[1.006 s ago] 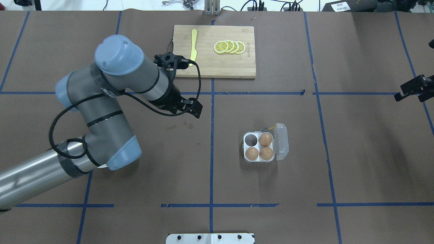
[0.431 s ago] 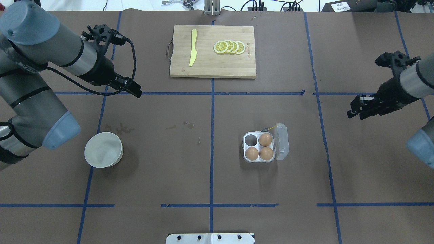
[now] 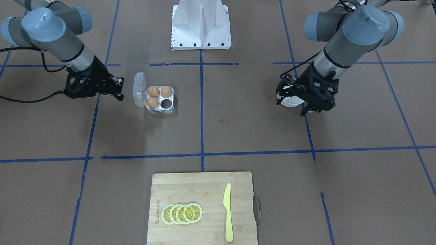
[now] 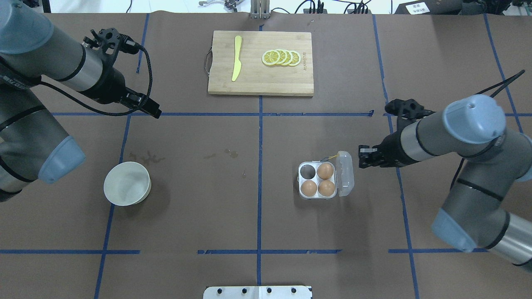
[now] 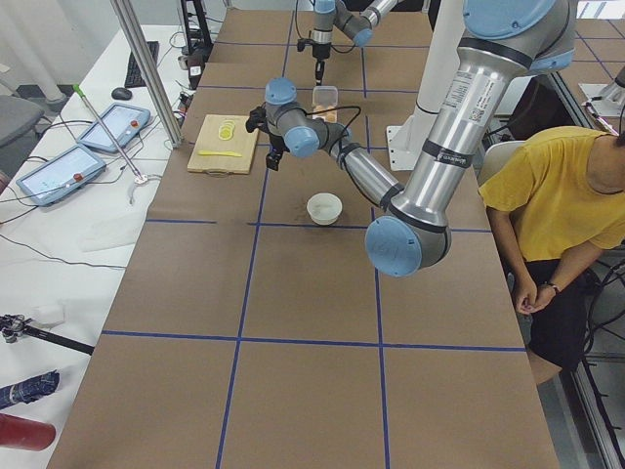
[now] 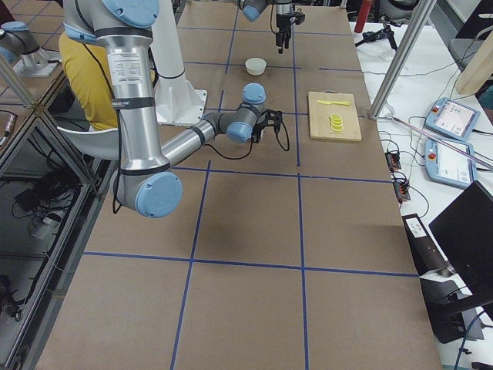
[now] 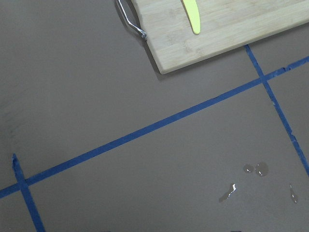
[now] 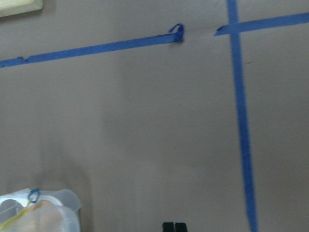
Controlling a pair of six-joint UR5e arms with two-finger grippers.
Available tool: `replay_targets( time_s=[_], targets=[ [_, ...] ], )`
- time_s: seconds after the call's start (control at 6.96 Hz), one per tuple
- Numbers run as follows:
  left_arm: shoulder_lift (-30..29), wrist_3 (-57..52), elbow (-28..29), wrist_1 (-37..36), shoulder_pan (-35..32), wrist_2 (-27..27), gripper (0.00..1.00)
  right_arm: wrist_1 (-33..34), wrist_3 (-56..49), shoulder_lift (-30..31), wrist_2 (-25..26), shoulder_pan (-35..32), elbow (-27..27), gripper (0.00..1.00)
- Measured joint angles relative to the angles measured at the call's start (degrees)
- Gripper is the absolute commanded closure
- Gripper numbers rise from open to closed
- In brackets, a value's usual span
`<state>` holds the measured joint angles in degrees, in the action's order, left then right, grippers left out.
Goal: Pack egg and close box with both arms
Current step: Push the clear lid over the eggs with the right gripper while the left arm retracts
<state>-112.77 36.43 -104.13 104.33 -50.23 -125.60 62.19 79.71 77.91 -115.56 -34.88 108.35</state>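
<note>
Arms point(image 4: 424, 139) are being held wide: the right gripper point(image 4: 362, 161), fingers pressed together, is being hovered just beside the box point(image 4: 318, 195) mid-table; the left gripper point(image 4: 153, 110), spread open, far off. Three eggs point(image 4: 325, 170) are being cradled; closing the lid point(image 4: 346, 173) is being left.
</note>
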Motion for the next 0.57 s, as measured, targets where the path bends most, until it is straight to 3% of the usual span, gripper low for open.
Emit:
replay_targets(
  time_s=[0.29, 0.57],
  targets=[
    [2.28, -3.20, -0.17, 0.00, -1.48, 0.00, 0.14, 8.41, 9.08, -13.29, 6.68, 7.16, 0.51, 1.00],
    [5.77, -9.53, -1.01, -0.04, -5.55, -0.08, 0.14, 18.26, 11.53, -20.30, 8.24, 8.40, 3.94, 1.00]
  ],
)
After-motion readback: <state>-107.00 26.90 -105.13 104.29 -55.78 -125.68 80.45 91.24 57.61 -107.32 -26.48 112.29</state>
